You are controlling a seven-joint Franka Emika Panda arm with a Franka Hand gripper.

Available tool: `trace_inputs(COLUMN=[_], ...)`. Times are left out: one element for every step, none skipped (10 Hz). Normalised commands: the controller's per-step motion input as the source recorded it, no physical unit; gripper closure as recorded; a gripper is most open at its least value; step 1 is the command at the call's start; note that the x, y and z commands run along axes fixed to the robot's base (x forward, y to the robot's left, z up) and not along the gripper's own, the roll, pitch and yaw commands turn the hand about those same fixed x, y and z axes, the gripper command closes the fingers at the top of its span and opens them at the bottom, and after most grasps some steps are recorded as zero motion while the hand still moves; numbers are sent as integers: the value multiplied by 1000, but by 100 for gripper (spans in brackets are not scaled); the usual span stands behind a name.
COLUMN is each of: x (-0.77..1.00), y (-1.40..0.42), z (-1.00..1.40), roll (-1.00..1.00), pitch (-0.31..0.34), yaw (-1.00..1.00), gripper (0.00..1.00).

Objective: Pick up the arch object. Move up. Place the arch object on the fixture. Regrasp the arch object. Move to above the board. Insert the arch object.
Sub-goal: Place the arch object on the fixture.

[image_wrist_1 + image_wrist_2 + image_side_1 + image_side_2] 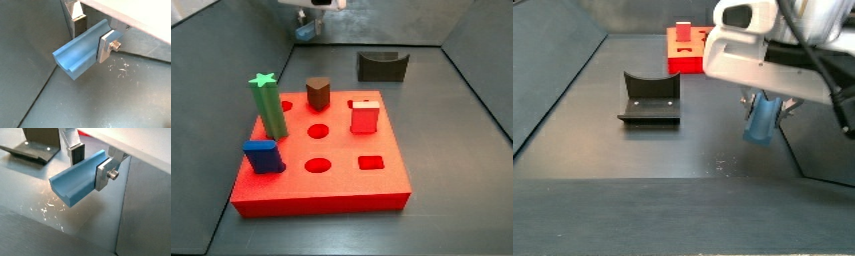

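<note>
The tool [90, 37] is closed on the arch object [80, 50], a light blue elongated block with a channel running along one face. In both wrist views the two flat silver fingers [105, 174] press against its opposite long sides, one plate with a round screw head showing, and most of the block's length sticks out beyond them. The block is clear of the floor, held in the air above the dark grey table [40, 228].

In a side view the arch object [763, 118] hangs below the white body of the arm, roughly level, its underside above the table and apart from it. The fixture [648, 98], a dark squat block with a U-shaped notch in its top on a base plate, stands on the table to one side of the tool, well apart from the held block. A corner of the fixture [32, 145] also shows in a wrist view.

In the other side view the tool [305, 28] sits at the far end of the table, small and hard to read, probably with the block under it. The board [325, 165], a large flat red slab, lies near the camera. It carries a green peg with a star top [267, 105], a brown peg [318, 93], a red block [364, 115] and a darker blue cuboid [261, 155], with several round and square holes open. The fixture [382, 66] stands behind the board.
</note>
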Motion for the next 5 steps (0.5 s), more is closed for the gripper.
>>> trace_inputs(x=[-18, -20, -23, -26, -28], y=[0, 0, -2, -6, -12], z=[1000, 1000, 1000, 1000, 1000], roll=[51, 60, 81, 94, 97], pitch=[49, 79, 96, 103, 107], yaw=[0, -3, 2, 13, 17], gripper=[100, 100, 100, 100, 100])
